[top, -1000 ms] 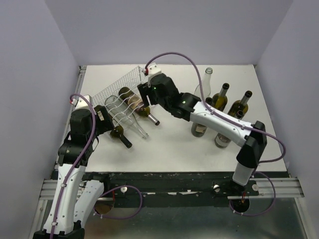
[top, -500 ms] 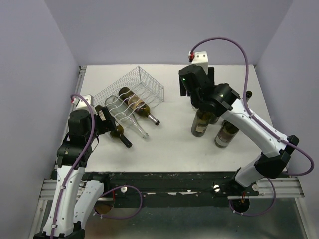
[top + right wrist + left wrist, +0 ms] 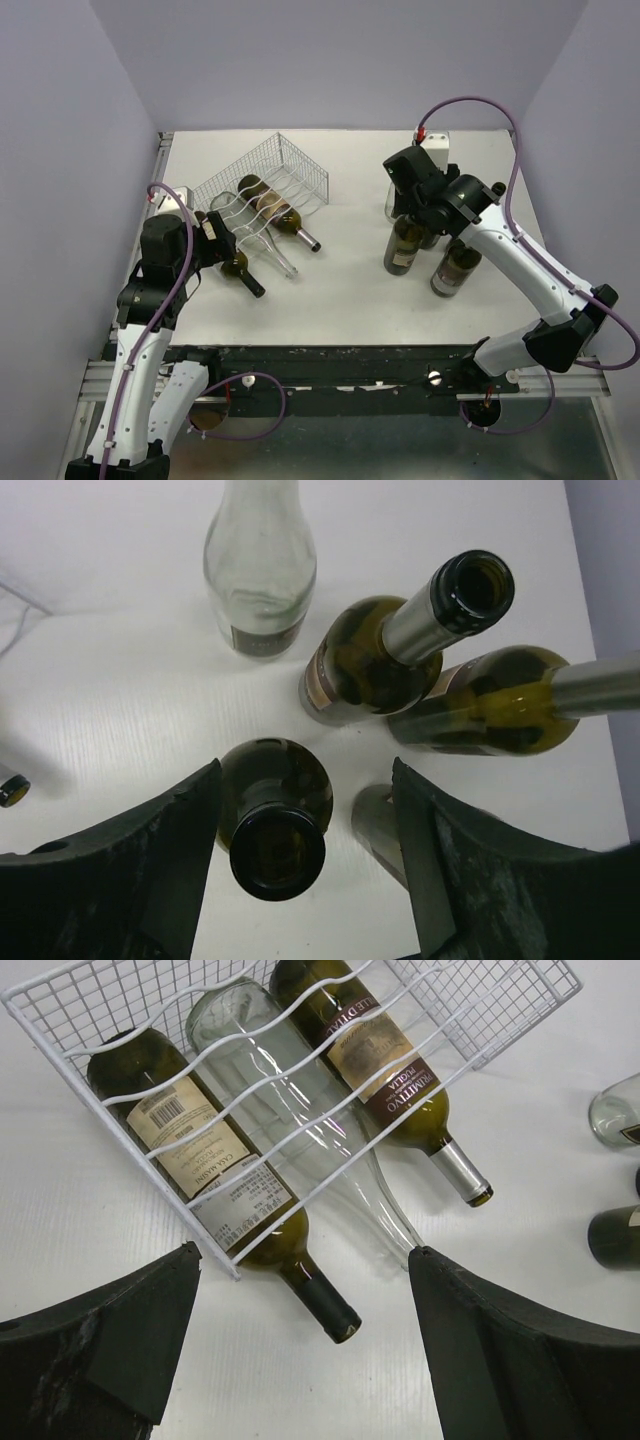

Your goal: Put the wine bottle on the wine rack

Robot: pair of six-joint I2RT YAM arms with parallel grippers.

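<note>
- The left fingers are spread wide and hold nothing. They hover at the near-left corner of the wine rack, well above the counter.
- The rack sits on the counter's left half, at a slant to its edges.
- 3 bottles lie in it side by side: a green labelled bottle, a clear bottle and a dark bottle with a tan label. Their necks poke out past the near side.
- The bare mesh to the right of them looks like the free groove.
- 5 bottles stand clustered on the right half, well apart from the rack.
- I judge the wine bottle to move is the dark, open-mouthed one, upright on the counter.
- The right fingers hang above it, wide open and empty, with 1 on each side of its neck.
- To grasp it well, centre on the neck, lower below the lip, then close firmly.
- A neighbouring neck stands just beside 1 finger, so descend straight and lift clear before swinging left.
- Lay it base-first into the free groove.
</note>
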